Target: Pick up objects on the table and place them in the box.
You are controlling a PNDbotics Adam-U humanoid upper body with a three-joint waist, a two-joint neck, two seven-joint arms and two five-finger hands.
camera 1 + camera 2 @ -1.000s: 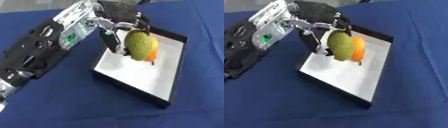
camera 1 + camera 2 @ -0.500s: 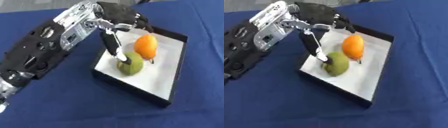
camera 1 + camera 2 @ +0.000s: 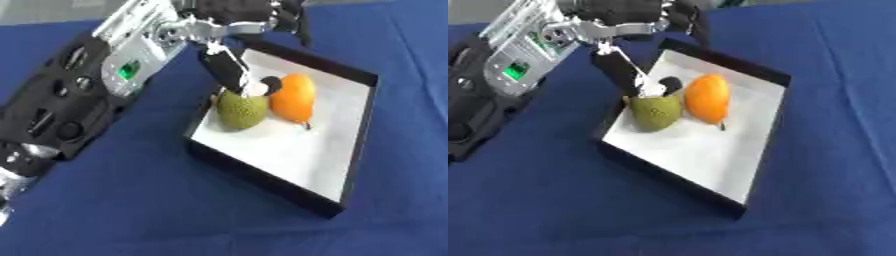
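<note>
The robot's left hand [image 3: 238, 15] hangs spread above the white-floored black box [image 3: 366, 111], empty; the rough green fruit [image 3: 241, 109] lies inside, directly below one finger, beside the smooth orange fruit [image 3: 293, 98].

Lighting even, bright overhead — soft shadows under fruit in the box [image 3: 360, 131]; overall blur, edges smeared, no glare.

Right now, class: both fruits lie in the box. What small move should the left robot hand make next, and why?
Probably lift the left robot hand straight up and clear. The green fruit rests in the box beside the orange fruit, with a finger touching its top.
</note>
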